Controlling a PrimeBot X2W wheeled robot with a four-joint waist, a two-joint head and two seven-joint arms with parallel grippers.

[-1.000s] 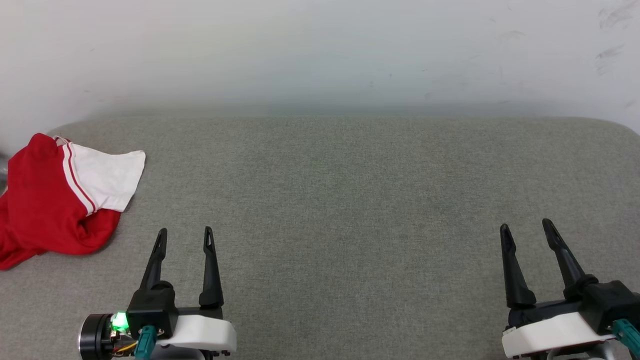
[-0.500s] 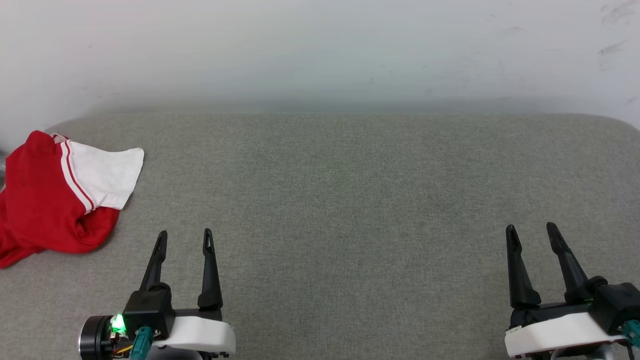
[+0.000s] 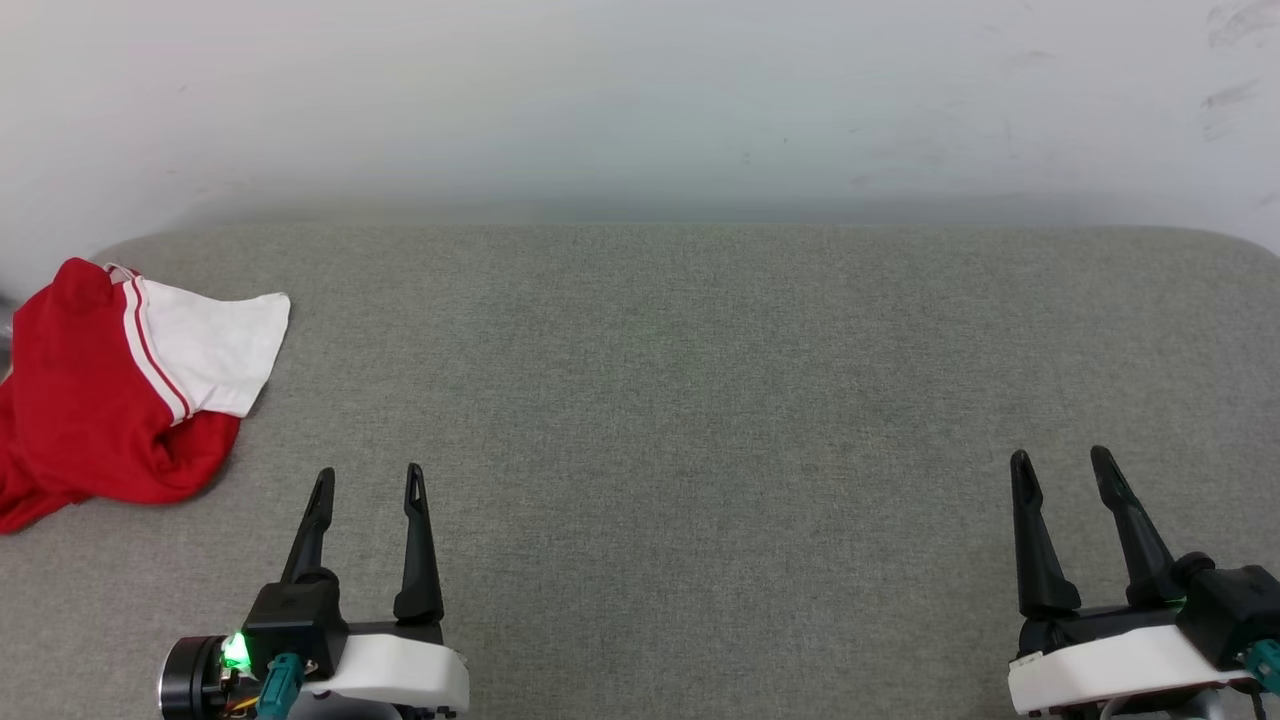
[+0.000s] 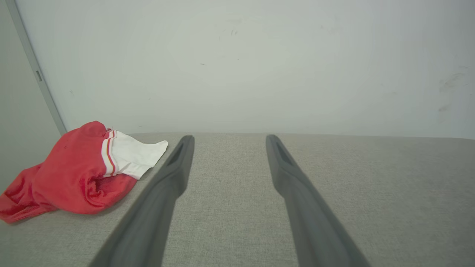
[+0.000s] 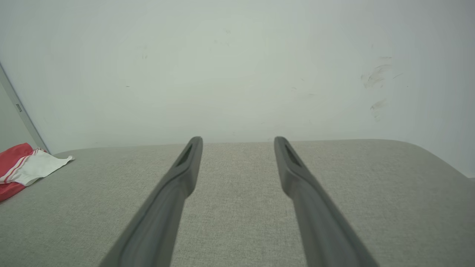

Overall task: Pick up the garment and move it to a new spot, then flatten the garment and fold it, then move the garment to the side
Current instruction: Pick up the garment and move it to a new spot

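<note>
The garment (image 3: 90,400) lies crumpled at the far left edge of the grey padded table (image 3: 700,380), red with one white sleeve and striped trim turned up. It also shows at the left in the left wrist view (image 4: 74,174) and at the far left in the right wrist view (image 5: 22,167). My left gripper (image 3: 370,478) hovers open near the front of the table, to the right of the garment and apart from it. At the front right my right gripper (image 3: 1060,460) stands open too, with nothing between its fingers.
A white wall (image 3: 640,100) rises directly behind the table. The table's far corners are rounded. A grey vertical strip (image 4: 33,70) runs down the wall at the left, just beyond the garment.
The head view has shifted slightly, so the table's far edge and the garment sit a little higher in the picture. Both grippers stay open and nearly still.
</note>
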